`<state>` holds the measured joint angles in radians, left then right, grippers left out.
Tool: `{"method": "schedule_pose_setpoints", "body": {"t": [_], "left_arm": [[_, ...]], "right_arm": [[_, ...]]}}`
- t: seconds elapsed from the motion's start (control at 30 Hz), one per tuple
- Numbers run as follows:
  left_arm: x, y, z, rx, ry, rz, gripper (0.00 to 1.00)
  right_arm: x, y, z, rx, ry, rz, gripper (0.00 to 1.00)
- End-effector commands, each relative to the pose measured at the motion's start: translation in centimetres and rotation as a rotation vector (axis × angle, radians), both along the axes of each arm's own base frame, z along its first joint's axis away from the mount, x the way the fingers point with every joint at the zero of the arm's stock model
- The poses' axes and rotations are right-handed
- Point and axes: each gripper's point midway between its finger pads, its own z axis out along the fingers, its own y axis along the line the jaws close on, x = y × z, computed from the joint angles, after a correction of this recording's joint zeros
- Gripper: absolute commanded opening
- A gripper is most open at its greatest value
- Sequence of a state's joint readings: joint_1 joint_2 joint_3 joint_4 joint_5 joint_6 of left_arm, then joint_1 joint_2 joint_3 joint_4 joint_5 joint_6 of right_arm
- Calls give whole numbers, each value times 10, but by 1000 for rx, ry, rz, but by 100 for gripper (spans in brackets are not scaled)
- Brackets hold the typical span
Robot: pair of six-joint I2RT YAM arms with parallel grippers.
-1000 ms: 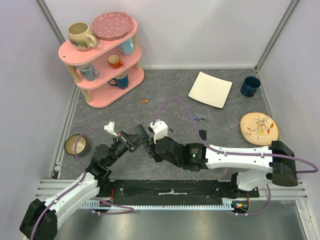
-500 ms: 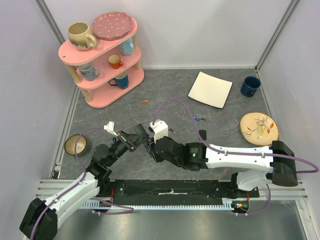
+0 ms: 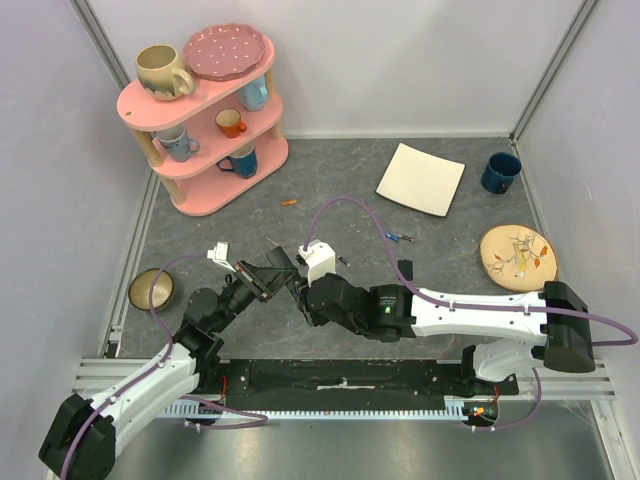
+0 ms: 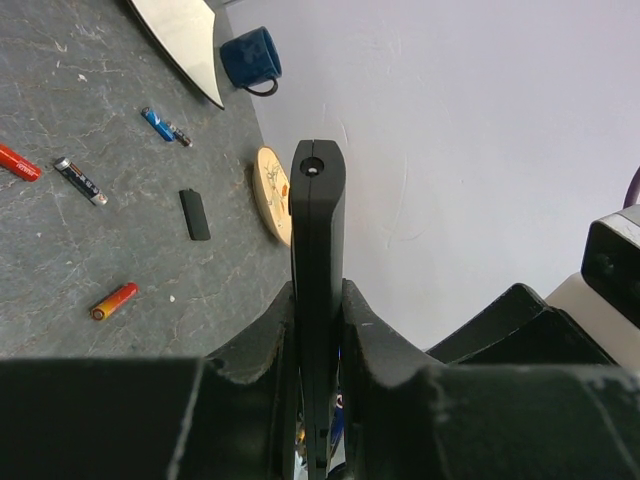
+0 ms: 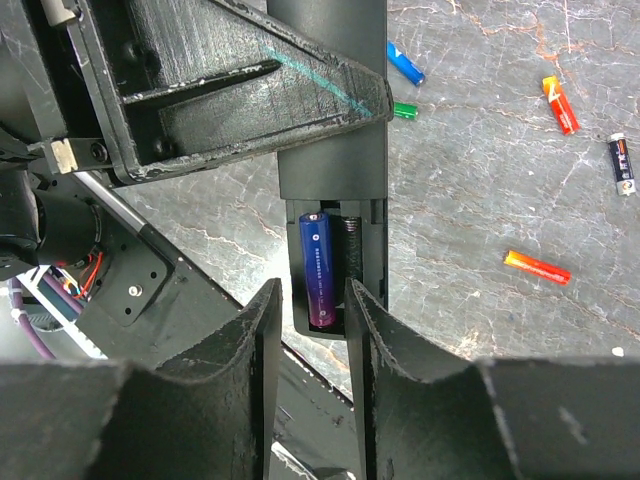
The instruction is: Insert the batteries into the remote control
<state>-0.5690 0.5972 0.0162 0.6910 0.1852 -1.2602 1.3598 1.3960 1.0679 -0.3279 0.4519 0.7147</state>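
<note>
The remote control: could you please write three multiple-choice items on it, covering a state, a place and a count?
1. The left fingers are: A. open; B. shut on the remote control; C. shut on a battery.
2. The blue-purple battery lies: A. in the remote control's recess; B. between the left fingers; C. out of every view.
3. Batteries in the recess: A. none; B. one; C. two.
Answers: B, they clamp its sides; A, it sits in one slot; B, the slot beside it is empty.

Left gripper (image 4: 318, 325) flanks remote control (image 4: 318, 215); recess (image 5: 336, 268) end unobstructed.
</note>
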Motion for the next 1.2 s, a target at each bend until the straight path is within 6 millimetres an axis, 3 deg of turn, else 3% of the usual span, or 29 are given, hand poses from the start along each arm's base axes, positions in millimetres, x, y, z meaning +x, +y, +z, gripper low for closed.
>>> {"method": "schedule_pose_setpoints", "body": {"t": [0.0,0.27,0.53,0.9,0.97,1.03,1.07,1.1,1.13,1.17], "left_arm": [[-6,4,-20,7,3,0,2],[-6,4,-24,13,10,2,2],[-7,5,-23,8,5,0,2],[-7,5,-25,11,10,3,2],[-7,5,-25,11,10,3,2],[-7,5,-24,7,6,1,2],[-7,5,-21,1,-1,0,2],[-8,4,-21,-3,-4,-2,2],[-8,4,-19,-7,-8,-4,2],[-9,4,-16,-14,-20,-10,2]], "right_arm": [[7,1,18,23,-26,-36,39],[11,1,36,40,-42,-43,43],[16,-7,42,45,-49,-63,46],[5,1,83,135,-58,27,49],[7,-6,100,180,-75,8,50],[17,-20,102,223,-89,-82,51],[24,-33,112,279,-88,-127,56],[22,-33,95,329,-22,-135,74],[24,-35,94,373,16,-118,78],[38,-44,95,422,55,-132,81]]}}
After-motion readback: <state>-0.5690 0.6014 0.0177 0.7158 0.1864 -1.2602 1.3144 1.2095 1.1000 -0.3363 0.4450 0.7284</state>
